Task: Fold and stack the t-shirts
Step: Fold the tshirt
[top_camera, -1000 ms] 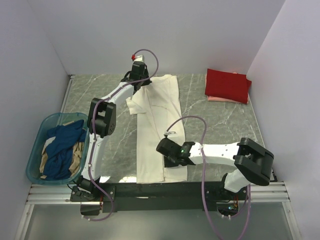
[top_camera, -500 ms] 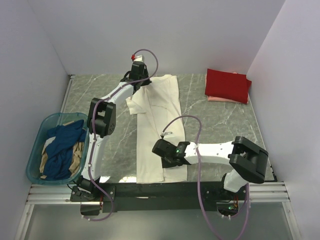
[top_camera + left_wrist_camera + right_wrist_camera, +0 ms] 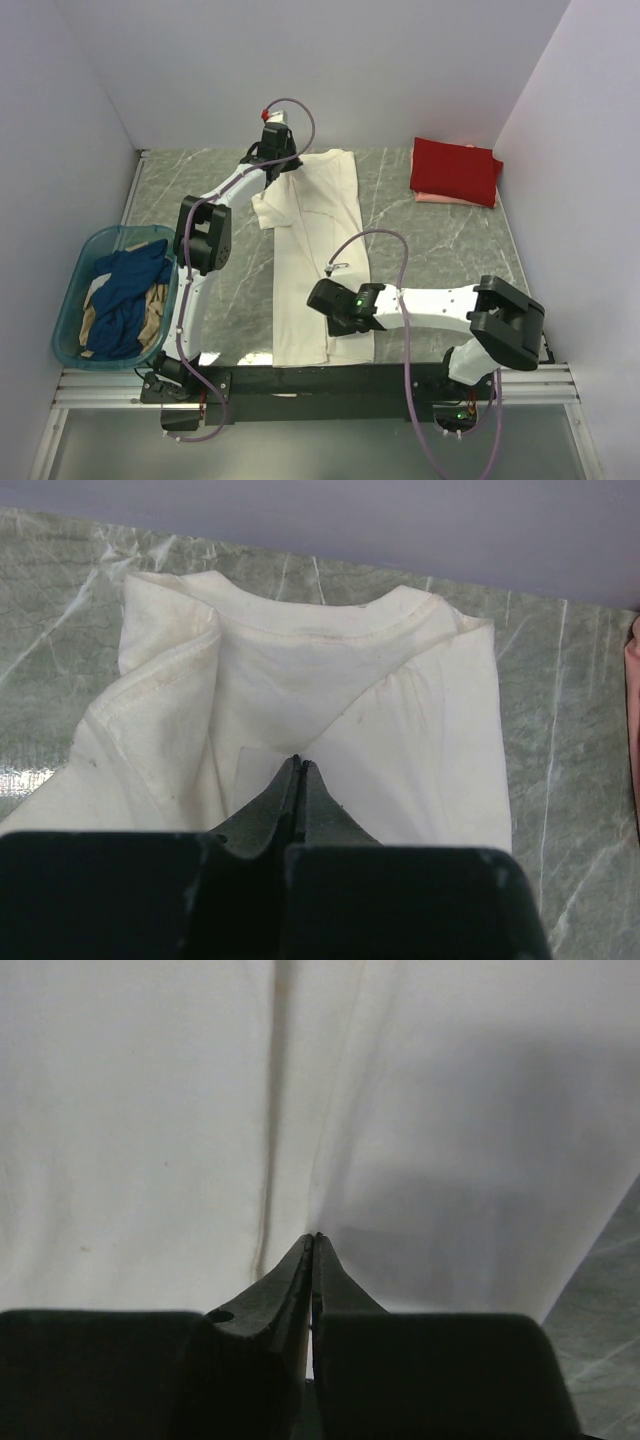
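Observation:
A cream-white t-shirt (image 3: pixel 320 230) lies lengthwise down the middle of the table, with its left side partly folded inward. My left gripper (image 3: pixel 283 163) is at the far end by the collar and left shoulder. Its jaws (image 3: pixel 298 762) are shut, and the creases of the shirt (image 3: pixel 400 710) run into the tips. My right gripper (image 3: pixel 318 296) is near the hem. It is shut (image 3: pixel 315 1237) on the shirt cloth (image 3: pixel 150 1110), with white showing between the jaws. A folded red t-shirt (image 3: pixel 456 168) lies on a pale pink one (image 3: pixel 440 198) at the far right.
A teal basket (image 3: pixel 70 300) stands at the left edge and holds a dark blue shirt (image 3: pixel 125 290) and a tan one (image 3: pixel 150 315). White walls enclose the table on three sides. The arms' bases and a black rail run along the near edge.
My right gripper has shifted slightly left over the hem end and closed on the cloth. The left arm has not moved.

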